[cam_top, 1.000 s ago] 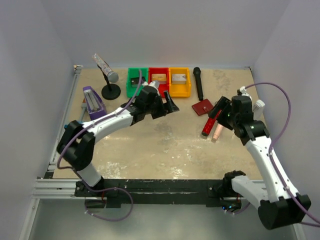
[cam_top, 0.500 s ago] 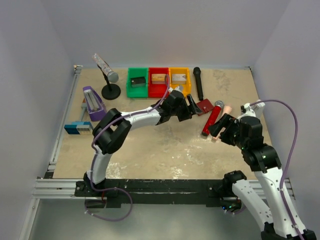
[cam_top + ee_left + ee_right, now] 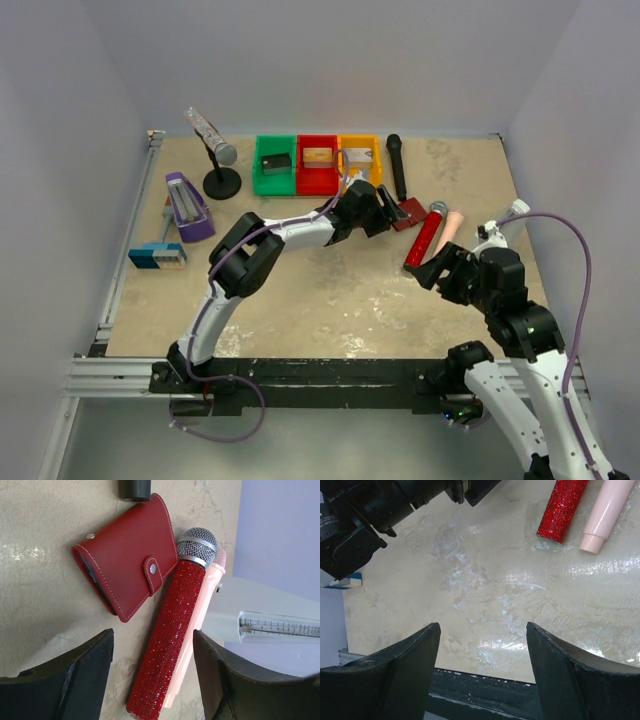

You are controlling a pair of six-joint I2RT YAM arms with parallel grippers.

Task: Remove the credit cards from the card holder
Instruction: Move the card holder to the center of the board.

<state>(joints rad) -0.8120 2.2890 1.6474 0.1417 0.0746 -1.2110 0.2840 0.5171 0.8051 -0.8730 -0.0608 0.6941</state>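
Observation:
The card holder [image 3: 125, 555] is a dark red wallet lying shut on the table, its tab strap snapped. In the top view the card holder [image 3: 411, 212] sits just right of my left gripper [image 3: 386, 214]. The credit cards are hidden inside it. My left gripper [image 3: 152, 640] is open and hovers above the table. Between its black fingers [image 3: 90, 675] shows the red glitter microphone [image 3: 170, 635], with the wallet just beyond the tips. My right gripper [image 3: 482, 630] is open over bare table, holding nothing, and in the top view this gripper [image 3: 432, 272] is near the right side.
A pink microphone [image 3: 447, 225] lies against the red one [image 3: 423, 240], and a black microphone [image 3: 396, 165] lies behind the wallet. Green [image 3: 274, 165], red [image 3: 318, 180] and yellow [image 3: 360, 180] bins stand at the back. A microphone stand [image 3: 221, 180] and a purple object [image 3: 187, 207] are at the left.
My left arm has swung right, from the bins to the wallet, and its jaws have narrowed somewhat. My right arm has drawn back toward the near edge, away from the microphones.

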